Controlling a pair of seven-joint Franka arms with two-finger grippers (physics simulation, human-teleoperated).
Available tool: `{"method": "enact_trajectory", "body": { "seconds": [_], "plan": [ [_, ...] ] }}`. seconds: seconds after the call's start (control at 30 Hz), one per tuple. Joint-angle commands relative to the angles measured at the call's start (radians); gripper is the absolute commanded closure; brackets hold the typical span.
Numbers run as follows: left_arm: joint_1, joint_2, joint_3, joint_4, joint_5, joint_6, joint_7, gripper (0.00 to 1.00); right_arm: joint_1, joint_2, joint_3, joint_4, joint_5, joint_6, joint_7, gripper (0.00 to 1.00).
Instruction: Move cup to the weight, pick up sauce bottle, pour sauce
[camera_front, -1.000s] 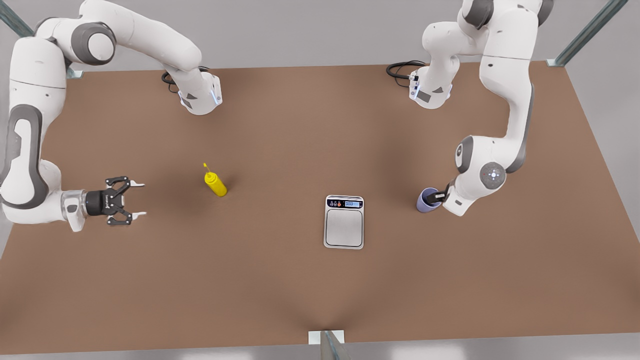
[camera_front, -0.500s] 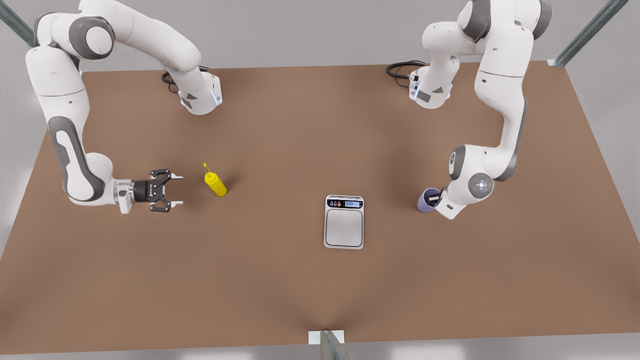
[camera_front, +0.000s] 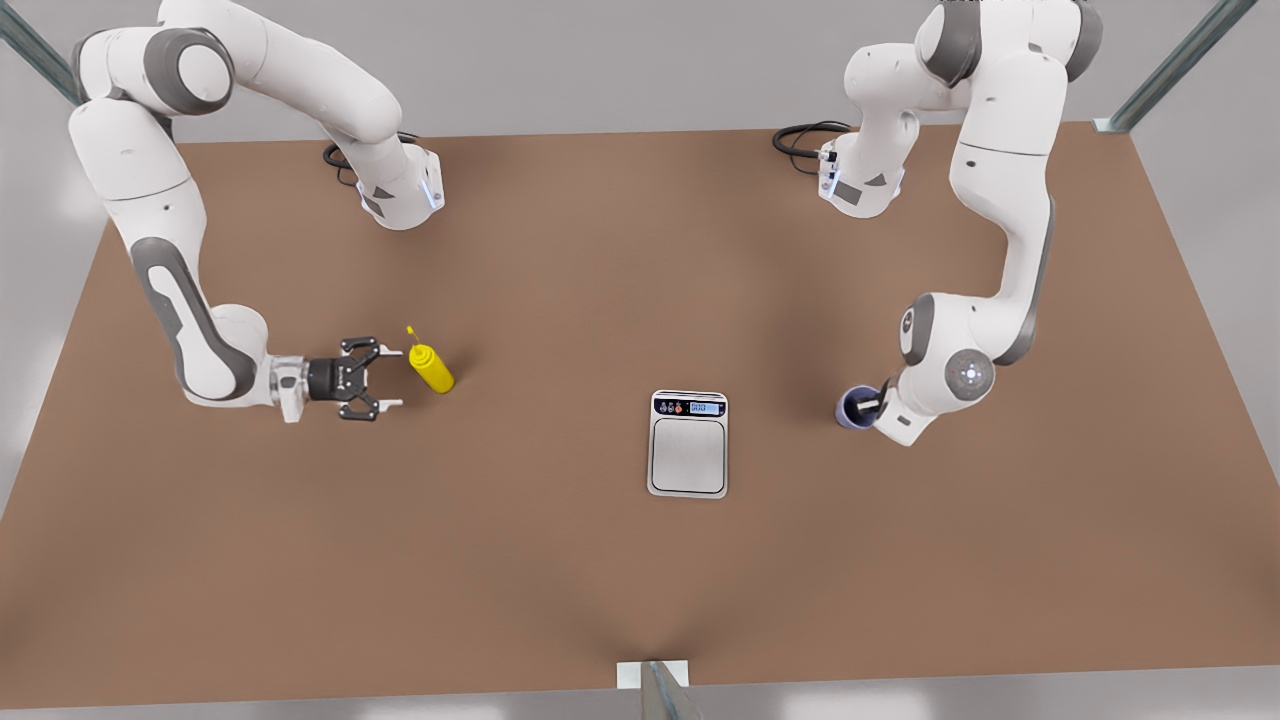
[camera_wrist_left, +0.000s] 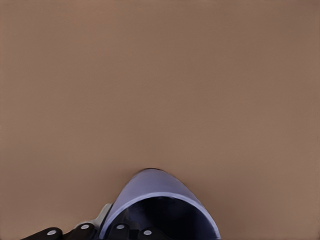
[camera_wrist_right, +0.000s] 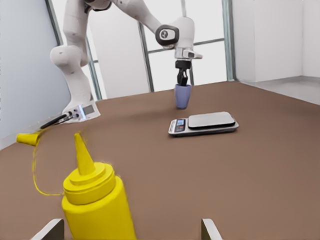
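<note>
The yellow sauce bottle (camera_front: 432, 368) stands on the brown table (camera_front: 560, 560), left of centre in the front view. My right gripper (camera_front: 400, 378) is open and level with it, fingertips just short of its body; the right wrist view shows the bottle (camera_wrist_right: 97, 202) close up between the fingertips (camera_wrist_right: 209, 231). The lavender cup (camera_front: 853, 408) is at the front view's right, apart from the silver weight (camera_front: 688, 445). My left gripper (camera_front: 872, 403) is shut on the cup's rim, one finger inside. The cup (camera_wrist_left: 160, 210) also fills the near edge of the left wrist view.
Both arm bases (camera_front: 400, 190) and black cables (camera_front: 800, 140) stand at the table's far edge. A small metal bracket (camera_front: 652, 675) sits at the near edge. The bottle's yellow cap (camera_wrist_right: 27, 138) hangs off on a thin tether. Bare tabletop lies between bottle, weight and cup.
My right gripper has travelled toward the front view's right, closing in on the sauce bottle, still open. The left arm shifted slightly with the cup.
</note>
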Motion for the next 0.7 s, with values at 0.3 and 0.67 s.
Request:
{"method": "enact_trajectory", "body": {
  "seconds": [0.3,0.67],
  "plan": [
    [-0.011,-0.017,0.0,0.097,-0.004,-0.02,-0.037,0.79,-0.021,0.0,0.0,-0.045,-0.001,0.017,-0.068,0.0],
    [-0.025,0.13,-0.248,0.407,-0.001,-0.018,-0.547,0.79,-0.024,-0.009,0.002,-0.114,-0.003,0.039,-0.124,0.0]
  ]
}}
